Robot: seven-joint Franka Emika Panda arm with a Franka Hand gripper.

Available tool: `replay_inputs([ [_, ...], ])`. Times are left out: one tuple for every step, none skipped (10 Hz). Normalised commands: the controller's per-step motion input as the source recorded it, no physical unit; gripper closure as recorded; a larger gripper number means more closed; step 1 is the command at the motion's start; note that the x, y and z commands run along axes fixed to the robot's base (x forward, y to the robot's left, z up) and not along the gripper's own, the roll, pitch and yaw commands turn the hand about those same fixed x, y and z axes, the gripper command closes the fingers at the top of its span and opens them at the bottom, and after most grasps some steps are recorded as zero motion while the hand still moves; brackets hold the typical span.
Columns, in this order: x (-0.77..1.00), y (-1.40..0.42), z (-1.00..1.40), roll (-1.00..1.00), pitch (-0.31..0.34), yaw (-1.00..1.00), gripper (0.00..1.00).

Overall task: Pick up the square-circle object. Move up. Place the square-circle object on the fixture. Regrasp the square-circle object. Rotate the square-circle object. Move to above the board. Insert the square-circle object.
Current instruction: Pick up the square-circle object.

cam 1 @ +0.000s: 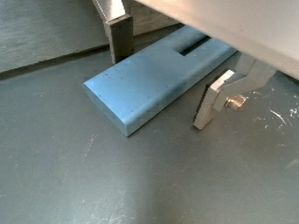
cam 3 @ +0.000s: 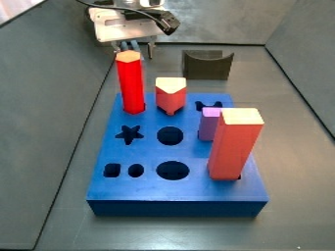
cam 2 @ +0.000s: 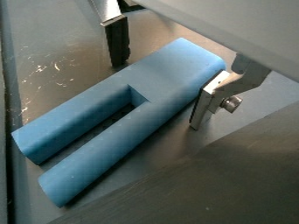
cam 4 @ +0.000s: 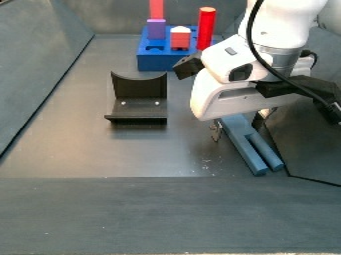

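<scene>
Two silver fingers of my tool (cam 2: 158, 74) stand spread on both sides of the square-circle object (cam 2: 122, 114), which lies flat on the worktop (cam 1: 176, 184).

I see in both wrist views one finger (cam 1: 215, 99) just beside the bar's long side and one at its opposite side; contact I cannot tell. In a side view the fixture (cam 4: 138, 96) stands well apart, and the board (cam 4: 170, 47) with its pegs is farther behind.

We see the gripper (cam 1: 163, 77) with fingers either side of the square-circle object (cam 2: 117, 114), bare floor (cam 1: 140, 184) around, fixture (cam 4: 138, 97) well apart.
</scene>
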Motion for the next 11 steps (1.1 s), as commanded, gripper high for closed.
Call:
replay_inputs([
  [-0.05,0.09,-0.16,-0.06,-0.041,0.00,0.00],
  [0.00,0.00,-0.01,-0.01,-0.071,0.00,0.00],
  [0.00,0.00,0.00,0.00,-0.024,0.00,0.00],
  [0.02,0.00,0.00,0.00,0.000,0.00,0.00],
  [0.09,-0.35,-0.06,0.03,0.000,0.00,0.00],
  [0.07,-0.52,-0.08,0.06,0.000,0.06,0.00],
  [0.00,-0.57,-0.14,0.07,-0.010,0.18,0.00],
  [0.00,0.00,0.00,0.00,0.000,0.00,1.00],
  [0.00,0.00,0.00,0.00,0.000,0.00,1.00],
  [0.00,0.00,0.00,0.00,0.000,0.00,1.00],
  [0.00,0.00,0.00,0.00,0.000,0.00,1.00],
])
